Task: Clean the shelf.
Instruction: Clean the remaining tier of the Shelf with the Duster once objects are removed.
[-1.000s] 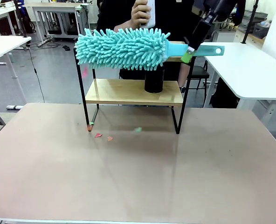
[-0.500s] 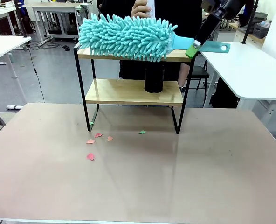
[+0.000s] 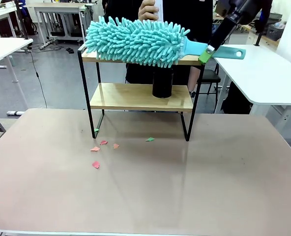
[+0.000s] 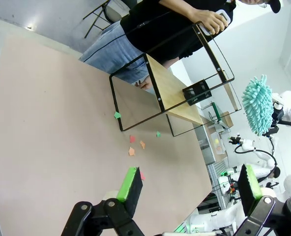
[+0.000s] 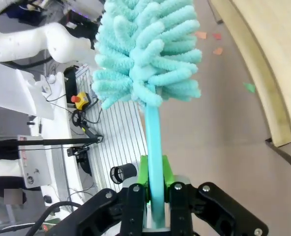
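The shelf [image 3: 140, 96] stands at the table's far middle, two wooden boards in a black frame. A teal fluffy duster [image 3: 135, 40] is held in the air, clear of its top board, tilted down to the right. My right gripper [image 3: 207, 51] is shut on the duster's teal handle, right of the shelf. In the right wrist view the duster [image 5: 146, 54] rises from my right gripper [image 5: 154, 194], with the shelf [image 5: 271, 64] at the right. My left gripper [image 4: 189, 189] is open and holds nothing above the table; the shelf [image 4: 175, 91] and duster [image 4: 257, 105] show farther off.
A black cup [image 3: 162, 82] stands on the lower board. Small red, orange and green paper scraps [image 3: 96, 164] lie on the beige tabletop [image 3: 185, 187] in front of the shelf. A person [image 3: 185, 19] stands behind the shelf, one hand [image 3: 148, 9] holding a white object.
The duster rose from the top board's front edge and shifted right with my right gripper. More paper scraps dropped onto the table in front of the shelf.
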Robot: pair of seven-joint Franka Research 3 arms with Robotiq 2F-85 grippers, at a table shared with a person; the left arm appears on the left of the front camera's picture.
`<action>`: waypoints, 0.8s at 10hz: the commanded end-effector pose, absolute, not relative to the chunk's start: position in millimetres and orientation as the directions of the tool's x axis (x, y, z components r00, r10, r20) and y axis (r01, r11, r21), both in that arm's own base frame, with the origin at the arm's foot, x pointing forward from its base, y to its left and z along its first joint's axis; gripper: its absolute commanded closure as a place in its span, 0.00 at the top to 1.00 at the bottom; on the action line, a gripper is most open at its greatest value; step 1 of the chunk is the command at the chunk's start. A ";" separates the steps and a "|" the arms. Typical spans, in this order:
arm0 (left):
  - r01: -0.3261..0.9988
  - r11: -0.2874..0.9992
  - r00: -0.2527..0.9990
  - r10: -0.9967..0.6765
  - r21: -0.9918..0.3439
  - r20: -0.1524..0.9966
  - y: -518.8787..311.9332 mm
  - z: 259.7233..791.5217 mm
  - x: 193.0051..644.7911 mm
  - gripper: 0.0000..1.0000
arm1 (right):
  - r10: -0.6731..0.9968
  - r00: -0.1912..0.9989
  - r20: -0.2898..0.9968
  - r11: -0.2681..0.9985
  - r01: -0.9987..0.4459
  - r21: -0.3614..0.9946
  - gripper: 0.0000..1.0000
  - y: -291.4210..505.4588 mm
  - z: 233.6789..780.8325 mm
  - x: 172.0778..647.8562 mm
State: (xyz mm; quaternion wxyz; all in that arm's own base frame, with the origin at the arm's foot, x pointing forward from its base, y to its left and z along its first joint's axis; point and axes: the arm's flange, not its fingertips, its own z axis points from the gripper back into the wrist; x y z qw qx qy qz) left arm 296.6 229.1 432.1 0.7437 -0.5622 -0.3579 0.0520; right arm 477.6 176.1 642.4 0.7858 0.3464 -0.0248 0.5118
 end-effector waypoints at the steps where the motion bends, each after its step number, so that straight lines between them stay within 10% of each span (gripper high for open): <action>1: 0.350 0.361 0.724 0.480 -0.864 0.495 227.9 432.5 296.8 1.00 | 0.709 0.602 0.368 0.267 -0.712 0.649 0.12 143.0 634.0 471.4; 8: 0.350 0.361 0.724 0.480 -0.864 0.495 227.9 432.5 296.8 1.00 | 0.101 0.930 0.353 0.242 -0.367 0.898 0.12 -90.0 535.8 404.2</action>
